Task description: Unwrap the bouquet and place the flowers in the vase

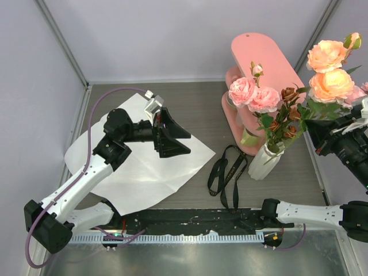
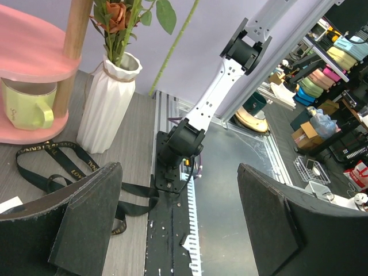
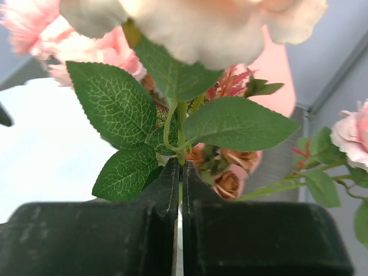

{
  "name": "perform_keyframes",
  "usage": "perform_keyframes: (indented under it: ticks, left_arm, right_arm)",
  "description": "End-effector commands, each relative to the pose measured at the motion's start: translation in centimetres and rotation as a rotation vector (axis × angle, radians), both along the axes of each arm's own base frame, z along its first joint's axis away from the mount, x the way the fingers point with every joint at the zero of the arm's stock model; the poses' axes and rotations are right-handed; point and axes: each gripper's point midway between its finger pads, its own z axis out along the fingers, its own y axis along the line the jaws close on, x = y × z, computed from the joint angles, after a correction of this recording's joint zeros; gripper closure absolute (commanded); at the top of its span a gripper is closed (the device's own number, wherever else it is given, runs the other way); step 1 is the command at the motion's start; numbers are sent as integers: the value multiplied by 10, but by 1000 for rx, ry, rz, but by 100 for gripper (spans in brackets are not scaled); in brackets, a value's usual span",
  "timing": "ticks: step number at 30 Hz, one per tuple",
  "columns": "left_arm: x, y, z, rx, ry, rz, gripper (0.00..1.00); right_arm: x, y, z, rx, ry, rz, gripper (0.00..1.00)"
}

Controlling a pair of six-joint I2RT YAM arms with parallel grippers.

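Note:
The white ribbed vase (image 1: pixel 264 162) (image 2: pixel 108 103) stands in front of the pink shelf and holds pink roses (image 1: pixel 253 95) and rust buds (image 1: pixel 289 95). My right gripper (image 1: pixel 313 125) (image 3: pixel 181 168) is shut on the green stem (image 3: pixel 179 123) of the peach roses (image 1: pixel 330 85), held up to the right of the vase. The stem's long lower end (image 2: pixel 172 49) slants down close beside the vase. The bouquet's white paper (image 1: pixel 144 164) lies unfolded flat at the left. My left gripper (image 1: pixel 172 139) (image 2: pixel 178 224) hovers over the paper, open and holding nothing.
A black ribbon (image 1: pixel 227 172) (image 2: pixel 52 167) lies loose between the paper and the vase. The pink two-tier shelf (image 1: pixel 261 57) stands at the back right with a green mug (image 2: pixel 29 103) on its lower level. Grey walls close in both sides.

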Motion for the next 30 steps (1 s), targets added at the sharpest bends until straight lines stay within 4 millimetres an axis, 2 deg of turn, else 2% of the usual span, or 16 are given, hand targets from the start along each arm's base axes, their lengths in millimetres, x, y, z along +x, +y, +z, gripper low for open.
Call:
perform_keyframes:
  ticks: [1, 5, 7, 12, 16, 20, 22, 23, 25, 26, 28, 30]
  left_arm:
    - [0, 0, 16, -26, -49, 6, 15]
    - [0, 0, 16, -26, -47, 6, 15]
    - [0, 0, 17, -26, -47, 6, 15]
    - [0, 0, 16, -25, -44, 5, 15]
    - [0, -1, 16, -25, -41, 1, 15]
    - [-2, 0, 18, -28, -45, -1, 15]
    - [-3, 1, 19, -31, -50, -1, 15]
    - [-3, 1, 19, -31, -50, -1, 15]
    - [-3, 1, 19, -32, -50, -1, 15]
    - [-3, 1, 19, -32, -48, 0, 15]
    - [-2, 0, 19, -31, -46, -1, 15]
    - [-3, 0, 18, -31, -46, -1, 15]
  right_arm:
    - [13, -35, 9, -63, -47, -214, 99]
    - [8, -53, 29, 30, -97, -232, 99]
    - [8, -55, 33, 39, -106, -240, 99]
    - [17, -39, 36, -49, -108, -244, 99]
    - [22, -36, 40, -98, -115, -277, 99]
    - [25, -33, 27, -148, -104, -298, 99]
    - [24, -33, 20, -118, -102, -290, 99]
    - [26, -26, 10, -140, -93, -283, 99]
    - [24, -27, 5, -84, -99, -274, 99]
    - [27, -20, -6, -104, -91, -268, 99]
    - [28, -15, -12, -50, -92, -262, 99]
    - [29, -9, -29, -48, -89, -252, 99]
